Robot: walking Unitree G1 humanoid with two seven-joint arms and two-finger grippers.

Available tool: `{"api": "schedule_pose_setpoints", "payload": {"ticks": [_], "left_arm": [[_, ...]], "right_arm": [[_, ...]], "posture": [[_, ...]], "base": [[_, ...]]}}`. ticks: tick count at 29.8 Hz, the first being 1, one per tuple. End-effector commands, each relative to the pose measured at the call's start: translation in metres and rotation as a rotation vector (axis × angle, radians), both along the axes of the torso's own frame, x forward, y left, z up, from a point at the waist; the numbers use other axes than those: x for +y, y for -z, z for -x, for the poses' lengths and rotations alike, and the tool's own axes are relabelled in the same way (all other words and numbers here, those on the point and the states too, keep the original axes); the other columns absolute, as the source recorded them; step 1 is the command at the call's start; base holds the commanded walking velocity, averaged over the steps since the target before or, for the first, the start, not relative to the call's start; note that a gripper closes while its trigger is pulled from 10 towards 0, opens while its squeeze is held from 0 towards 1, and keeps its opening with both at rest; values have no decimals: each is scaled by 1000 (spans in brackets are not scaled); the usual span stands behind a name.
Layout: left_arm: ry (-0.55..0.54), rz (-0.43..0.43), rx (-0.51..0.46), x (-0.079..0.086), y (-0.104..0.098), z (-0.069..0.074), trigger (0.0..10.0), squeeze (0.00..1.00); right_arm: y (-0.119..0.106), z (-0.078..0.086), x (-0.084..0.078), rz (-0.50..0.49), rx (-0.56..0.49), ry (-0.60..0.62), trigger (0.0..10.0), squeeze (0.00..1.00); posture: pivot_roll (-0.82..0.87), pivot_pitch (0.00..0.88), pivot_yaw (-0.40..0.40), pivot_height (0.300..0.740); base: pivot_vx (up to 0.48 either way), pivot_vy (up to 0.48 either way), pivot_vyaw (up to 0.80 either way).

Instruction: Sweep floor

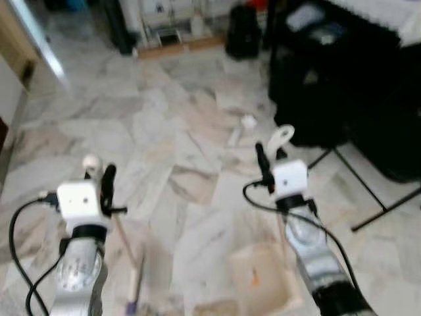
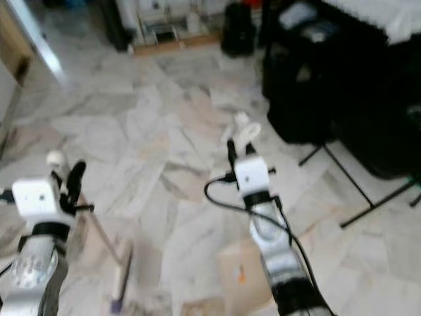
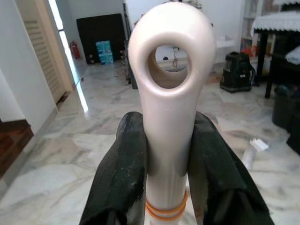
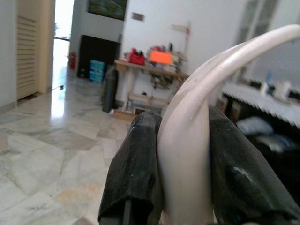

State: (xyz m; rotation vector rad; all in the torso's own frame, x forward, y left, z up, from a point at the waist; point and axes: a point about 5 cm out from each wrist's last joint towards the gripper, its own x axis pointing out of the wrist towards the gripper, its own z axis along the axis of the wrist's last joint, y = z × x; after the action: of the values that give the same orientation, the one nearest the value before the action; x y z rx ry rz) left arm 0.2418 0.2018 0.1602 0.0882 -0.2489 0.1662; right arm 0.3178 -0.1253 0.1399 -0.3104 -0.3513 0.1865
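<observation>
Left pincer [image 3: 164, 164]: closed on a pale broom handle [image 3: 169, 93], both black fingers [image 3: 123, 173] pressed against its sides just below the hanging hole at the tip; orange bands ring the handle lower down.
Broom head: hard to make out; in the left eye view the handle runs down from the left pincer [image 1: 105, 181] to a blurred pale shape with a purple bit [image 1: 133, 289] near the bottom edge, cut off there.
Right pincer [image 4: 187, 168]: closed on a curved pale dustpan handle [image 4: 206, 103], fingers touching it on both sides; the handle's far end leaves the picture.
Dustpan [image 1: 263, 276]: a beige tray low on the floor beside the right arm, partly covered by the arm, with a small orange speck in it; its link to the handle is hidden.
Right pincer from above [image 1: 266, 164]: the pale handle top [image 1: 281, 137] sticks up beyond it.
Debris: small white scraps [image 1: 242, 126] lie on the marble floor [image 1: 164, 131] ahead of the right pincer; blur hides what they are.
Right side: black furniture [image 1: 342, 72] and a thin black stand leg [image 1: 368, 191] crowd close to the right arm.
Left side: a wall and door edge [image 1: 20, 59] border the floor.
Ahead: open marble reaches to a far surface with clutter [image 4: 154, 65] and a dark bag [image 1: 243, 29].
</observation>
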Motion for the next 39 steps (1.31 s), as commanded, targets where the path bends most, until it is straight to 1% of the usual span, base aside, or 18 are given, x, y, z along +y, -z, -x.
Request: {"api": "schedule_pose_setpoints", "payload": {"ticks": [1,3,7,9,19,21,22,26,39], "left_arm": [[-25,-25,-26,7,-6,2,10000,0],[-26,-26,-26,7,-5,2,10000,0],[-30,-24,-24,7,-5,2,10000,0],[-31,-21,-23,7,-4,2,10000,0],[-35,-19,-14,8,0,3,10000,0],[-35,-19,-12,8,0,3,10000,0],[-35,-19,-12,9,0,3,10000,0],[-32,-18,-10,9,1,3,10000,0],[-23,-43,-14,13,-1,0,10000,0]], "right_arm": [[-11,0,11,-5,-50,-40,10000,0],[-11,1,11,20,-61,-48,10000,0],[-11,2,12,15,-62,-62,10000,0],[-12,3,13,-8,-63,-75,10000,0],[-12,3,13,-34,-63,-75,10000,0],[-11,2,12,-53,-54,-67,10000,0],[-11,1,9,-82,-45,-46,10000,0],[-12,-1,3,-126,-37,-17,10000,0],[-12,1,6,-132,-47,-24,10000,0]], "posture": [[16,97,34,740],[16,97,34,740],[16,97,34,740],[15,96,33,740],[18,93,31,740],[18,88,33,740],[17,88,33,740],[15,84,37,740],[11,48,51,740]], "base": [[364,0,0],[368,0,309],[372,0,658],[379,0,0],[383,0,0],[394,0,0],[394,0,0],[394,0,0],[393,0,0]]}}
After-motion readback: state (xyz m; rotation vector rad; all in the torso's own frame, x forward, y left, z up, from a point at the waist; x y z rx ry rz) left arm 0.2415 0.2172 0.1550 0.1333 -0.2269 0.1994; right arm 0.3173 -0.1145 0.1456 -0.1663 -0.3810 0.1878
